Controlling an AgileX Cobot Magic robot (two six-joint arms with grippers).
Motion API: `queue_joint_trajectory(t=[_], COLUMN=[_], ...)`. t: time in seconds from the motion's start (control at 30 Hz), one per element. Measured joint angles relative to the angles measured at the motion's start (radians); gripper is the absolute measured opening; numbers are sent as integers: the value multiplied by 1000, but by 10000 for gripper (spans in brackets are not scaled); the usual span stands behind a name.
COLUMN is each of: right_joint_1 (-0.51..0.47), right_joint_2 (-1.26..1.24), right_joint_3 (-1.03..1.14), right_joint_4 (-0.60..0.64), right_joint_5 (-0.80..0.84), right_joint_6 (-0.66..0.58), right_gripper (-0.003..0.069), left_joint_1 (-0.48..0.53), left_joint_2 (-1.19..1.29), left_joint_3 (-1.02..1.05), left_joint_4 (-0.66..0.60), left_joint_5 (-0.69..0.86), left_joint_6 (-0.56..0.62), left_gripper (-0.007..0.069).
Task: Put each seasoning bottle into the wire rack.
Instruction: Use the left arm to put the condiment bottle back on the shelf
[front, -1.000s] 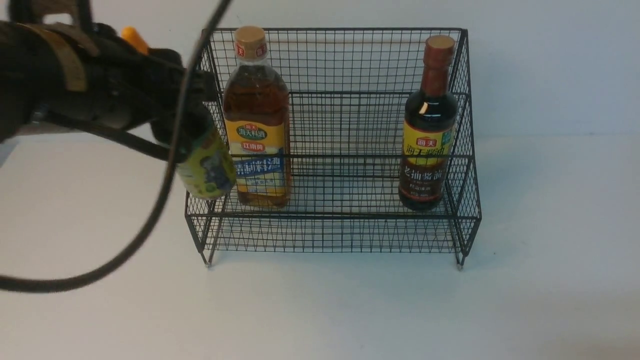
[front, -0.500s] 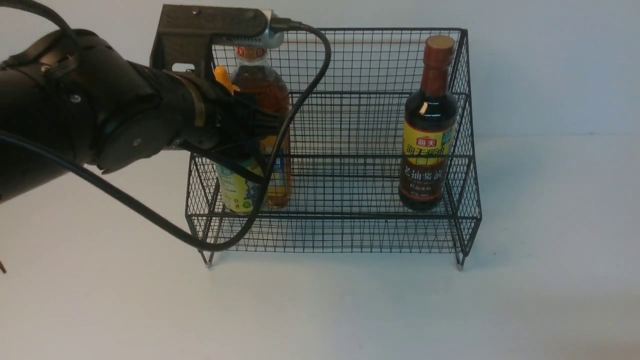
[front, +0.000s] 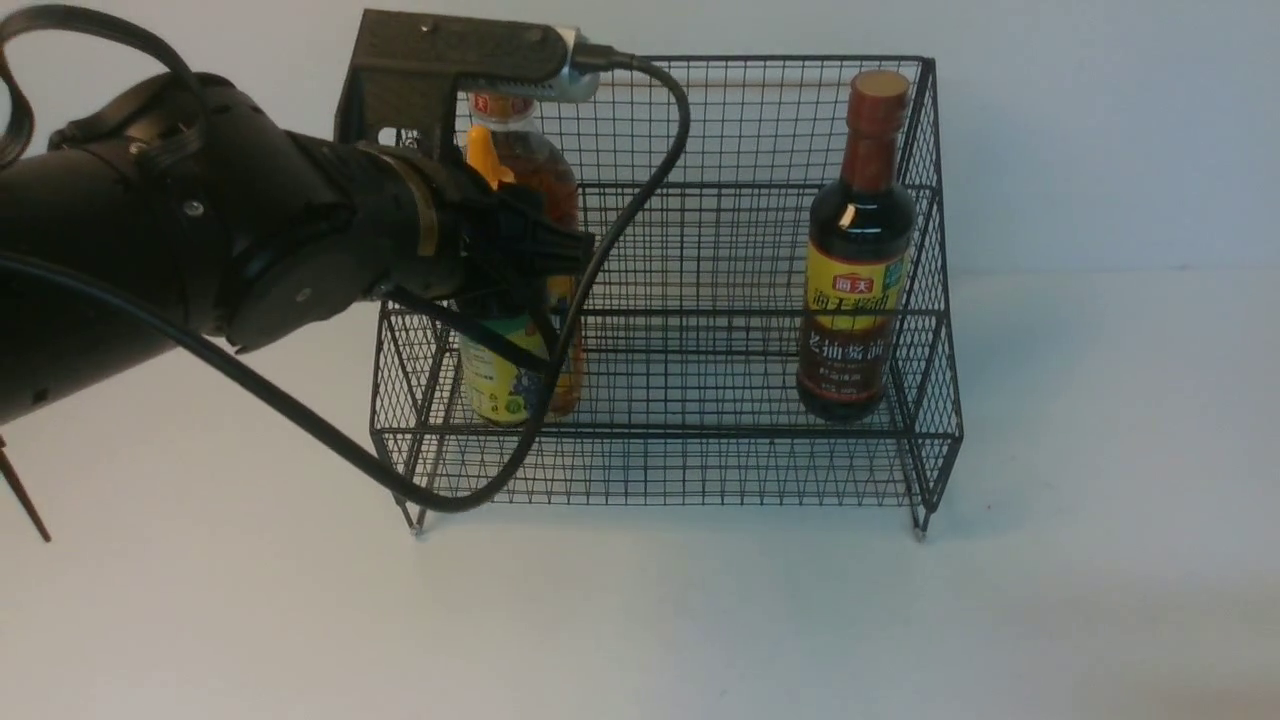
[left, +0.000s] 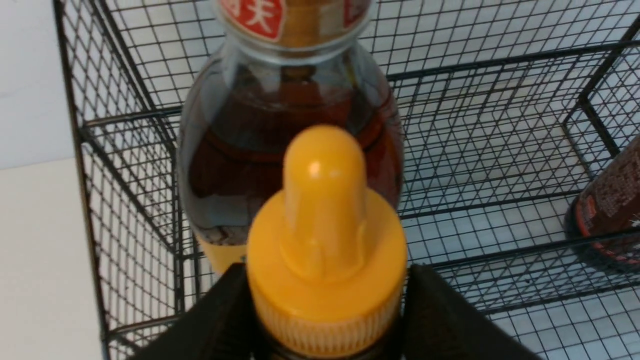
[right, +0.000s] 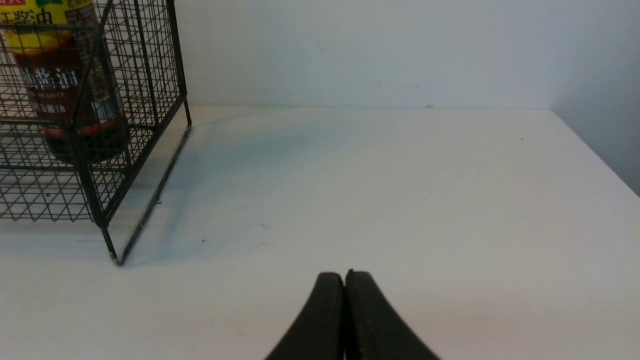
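Note:
The black wire rack stands mid-table. Inside it at the left is the large amber bottle, and at the right the tall dark bottle with its brown cap. My left gripper is shut on the neck of the small yellow-green bottle, just under its orange nozzle cap. That bottle is upright inside the rack's left end, directly in front of the amber bottle; I cannot tell whether its base rests on the mesh. My right gripper is shut and empty, low over the table to the right of the rack.
The left arm's black cable loops down across the rack's front left corner. A thin dark rod pokes in at the left edge. Bare white table lies in front of and to the right of the rack, with a wall behind.
My left arm has swung right, carrying the small bottle from outside the rack's left side into its left end. The bottle went from tilted to upright. The right gripper stayed still.

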Motion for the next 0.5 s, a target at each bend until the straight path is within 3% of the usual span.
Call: queue_joint_trajectory(t=[0.37,0.5], right_joint_1=[0,0], right_joint_2=[0,0], right_joint_3=[0,0], right_joint_4=[0,0], right_joint_5=[0,0], right_joint_6=[0,0], right_gripper=[-15,-15], left_joint_1=[-1,-1], left_joint_2=[5,4], left_joint_3=[2,1], left_joint_4=[16,14], left_joint_5=[19,75], left_joint_6=[-3,-5], left_gripper=[377,437])
